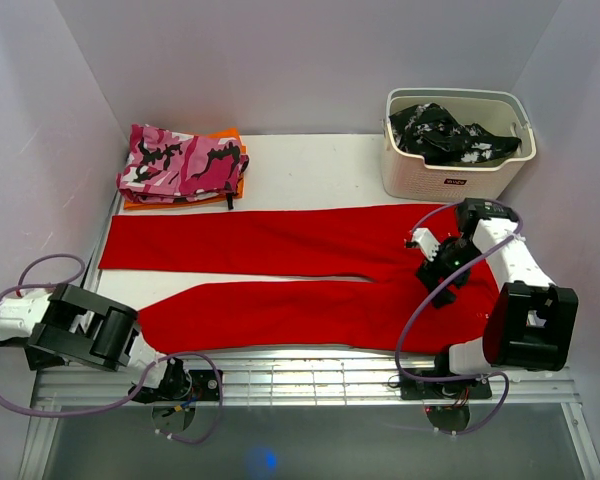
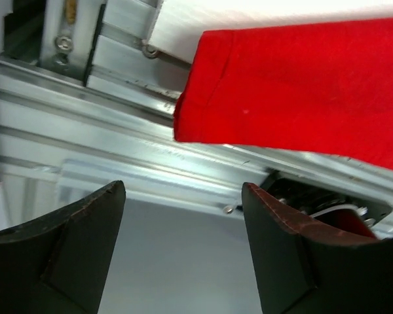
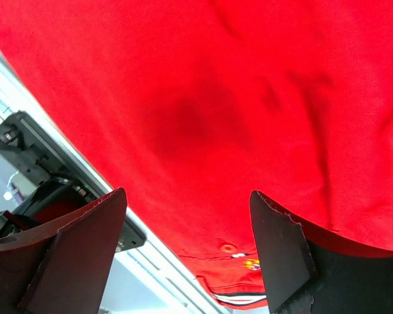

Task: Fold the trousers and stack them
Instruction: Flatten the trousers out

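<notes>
Left gripper: near-left corner of bench, pincer apart and empty, just short of the near leg end of the trousers. Trousers: spread flat, legs toward left edge, waist toward right edge. Right gripper: pincer apart, empty, over the waist. Step judged: first lengthwise fold. Recommended: pinch both ends firmly, lift together, lay near leg squarely on far leg.

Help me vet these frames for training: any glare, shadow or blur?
Top external: sharp, evenly lit, one blue glow at the bottom. Left wrist: table blown out white beyond the trousers, glare on the rail. Right wrist: soft dark shadow on the trousers, fingers underexposed.
</notes>
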Controlling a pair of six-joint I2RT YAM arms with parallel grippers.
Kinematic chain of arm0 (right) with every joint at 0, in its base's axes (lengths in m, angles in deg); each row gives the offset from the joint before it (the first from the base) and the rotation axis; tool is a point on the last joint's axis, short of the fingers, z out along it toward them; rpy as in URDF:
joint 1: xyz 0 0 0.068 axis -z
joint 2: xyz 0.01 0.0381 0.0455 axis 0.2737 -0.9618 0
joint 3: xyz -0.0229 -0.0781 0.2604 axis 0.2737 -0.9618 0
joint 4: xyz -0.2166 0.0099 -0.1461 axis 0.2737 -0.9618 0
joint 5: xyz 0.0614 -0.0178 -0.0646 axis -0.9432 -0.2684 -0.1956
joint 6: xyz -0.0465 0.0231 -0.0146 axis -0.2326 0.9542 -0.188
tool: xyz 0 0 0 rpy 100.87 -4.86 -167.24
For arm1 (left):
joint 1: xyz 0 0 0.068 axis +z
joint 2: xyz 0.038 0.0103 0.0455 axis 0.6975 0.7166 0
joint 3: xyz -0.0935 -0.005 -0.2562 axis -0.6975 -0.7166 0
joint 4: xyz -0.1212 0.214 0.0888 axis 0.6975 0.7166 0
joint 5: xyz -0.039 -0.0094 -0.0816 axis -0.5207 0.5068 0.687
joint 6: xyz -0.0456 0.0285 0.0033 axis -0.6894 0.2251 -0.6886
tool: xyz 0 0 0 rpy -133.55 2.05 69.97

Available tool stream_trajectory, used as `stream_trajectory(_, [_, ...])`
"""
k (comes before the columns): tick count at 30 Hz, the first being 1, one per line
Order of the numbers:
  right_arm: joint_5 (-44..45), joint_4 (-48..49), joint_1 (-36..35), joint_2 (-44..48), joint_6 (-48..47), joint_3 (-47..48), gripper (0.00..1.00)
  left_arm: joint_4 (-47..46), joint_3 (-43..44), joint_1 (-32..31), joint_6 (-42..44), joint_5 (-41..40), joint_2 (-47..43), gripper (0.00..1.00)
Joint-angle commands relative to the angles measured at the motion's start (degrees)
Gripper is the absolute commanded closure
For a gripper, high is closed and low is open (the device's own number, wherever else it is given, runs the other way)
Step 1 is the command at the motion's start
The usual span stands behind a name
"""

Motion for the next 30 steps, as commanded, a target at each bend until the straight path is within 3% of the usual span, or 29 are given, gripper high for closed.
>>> stream_trajectory(1, [1.8,0.0,-0.6,1.5,-5.2,-2.1,0.19,-4.1,-2.1,0.8,-4.7,5.1,0.4,0.19])
stream_trajectory(7, [3.9,1.5,-0.6,2.9,-5.4,-4.8,0.19,-7.4,-4.6,0.8,-8.7,10.1,4.5,0.24])
stream_trajectory(12, [4.6,1.4,-0.6,2.9,-5.4,-4.5,0.19,-11.5,-8.5,0.7,-10.3,9.5,4.4,0.26])
stream_trajectory(15, [5.1,1.6,-0.6,2.5,-5.5,-4.3,0.19,-13.2,-10.2,0.7,-10.9,9.4,4.6,0.32])
stream_trajectory(16, [5.3,1.8,-0.6,2.5,-5.6,-4.4,0.19,-13.3,-10.1,0.8,-11.1,9.7,4.7,0.35])
stream_trajectory(20, [8.5,4.2,-0.5,3.1,-6.5,-7.6,0.19,-11.5,-7.0,0.6,-11.8,12.2,4.7,0.74])
stream_trajectory(24, [10.8,7.9,-0.2,2.7,-6.8,-11.7,0.20,-6.4,-0.4,-1.0,-12.0,16.0,3.7,1.00])
stream_trajectory(29, [12.3,12.2,0.3,1.1,-5.9,-15.2,0.23,-0.9,7.8,-8.5,-14.9,20.2,0.3,1.00])
stream_trajectory(30, [12.7,12.9,0.5,0.3,-5.7,-15.6,0.24,-0.7,10.6,-12.7,-16.0,20.9,-0.6,1.00])
